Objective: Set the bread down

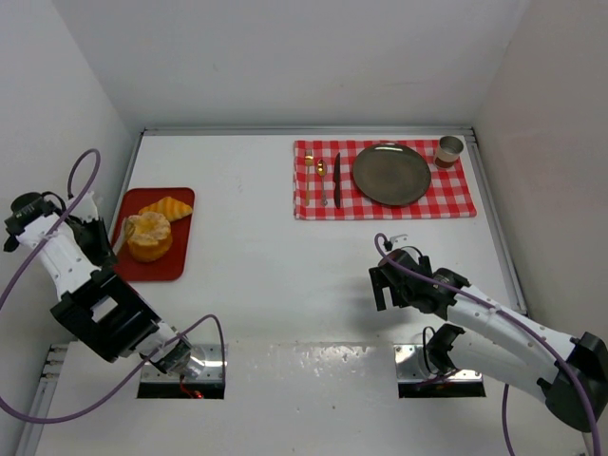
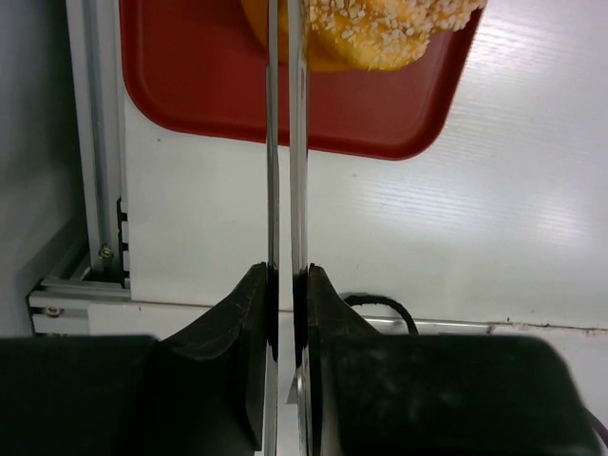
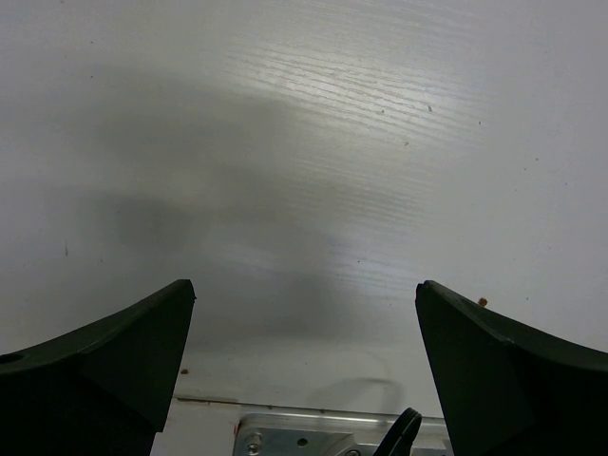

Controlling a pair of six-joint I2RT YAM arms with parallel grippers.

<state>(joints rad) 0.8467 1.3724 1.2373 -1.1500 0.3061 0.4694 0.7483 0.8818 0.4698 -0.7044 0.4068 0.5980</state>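
Two breads lie on one red plastic tray point(image 1: 152, 269) at the table's left. One is a round, golden, sesame-seeded bun point(image 1: 149, 236). Just beyond it lies a ridged orange croissant-shaped piece point(image 1: 168, 206). One red-checked cloth placemat point(image 1: 456, 195) carries one dark round plate point(image 1: 391, 174), one small cup point(image 1: 449, 150) and one dark knife point(image 1: 336, 176). The left gripper point(image 2: 286, 19) has its fingers closed on thin metal tongs reaching the bun's edge. The right gripper point(image 3: 304, 285) is spread wide above bare table.

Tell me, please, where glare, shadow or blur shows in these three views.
Top external: even and sharp, with mild glare on the table at its near edge. Left wrist: the shut left hand is dark, and the bun is crisp. Right wrist: soft shadow and a bright sheen streak.
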